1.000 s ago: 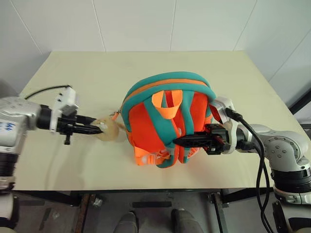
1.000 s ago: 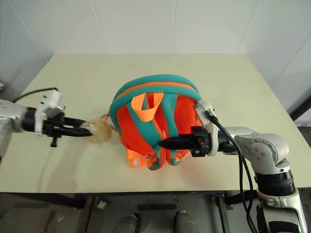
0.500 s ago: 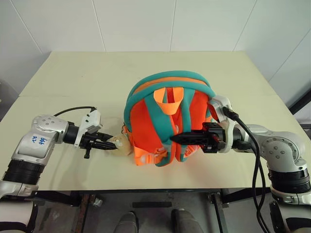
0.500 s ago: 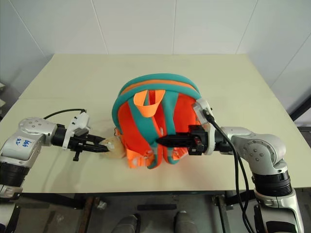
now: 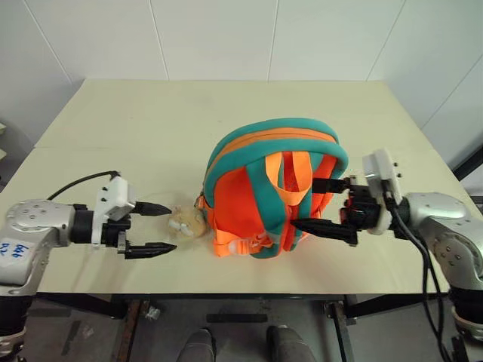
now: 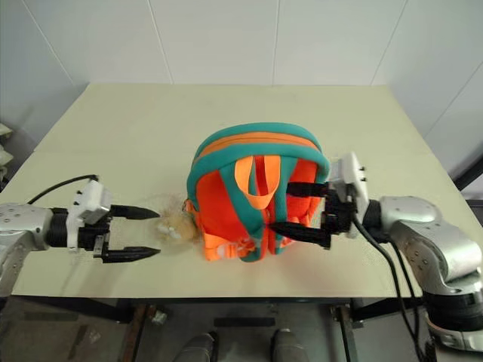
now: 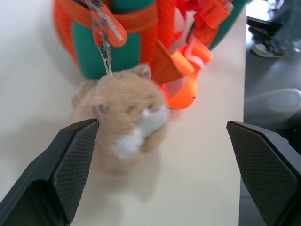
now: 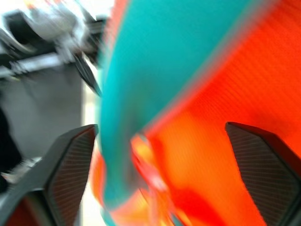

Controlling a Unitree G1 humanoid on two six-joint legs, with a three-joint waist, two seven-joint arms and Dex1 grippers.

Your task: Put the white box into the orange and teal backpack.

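The orange and teal backpack [image 5: 272,188] stands upright near the table's front edge, straps facing me. Its tan plush animal [image 5: 187,222] lies on the table at its left, hanging from a chain. My left gripper [image 5: 172,227] is open just left of the plush, one finger on each side and neither touching it; the left wrist view shows the plush [image 7: 122,113] between the fingers. At the backpack's right side my right gripper [image 5: 304,204] is open, its black fingers [image 5: 324,226] spread across the teal edging. The white box is out of view.
The cream table [image 5: 151,128] has open surface behind and to the left of the backpack. Its front edge [image 5: 241,290] runs close below both grippers. White walls stand behind the table.
Both grippers have opened. The left one let go of the plush and drew back a little. The right one released the backpack's side and moved to the right.
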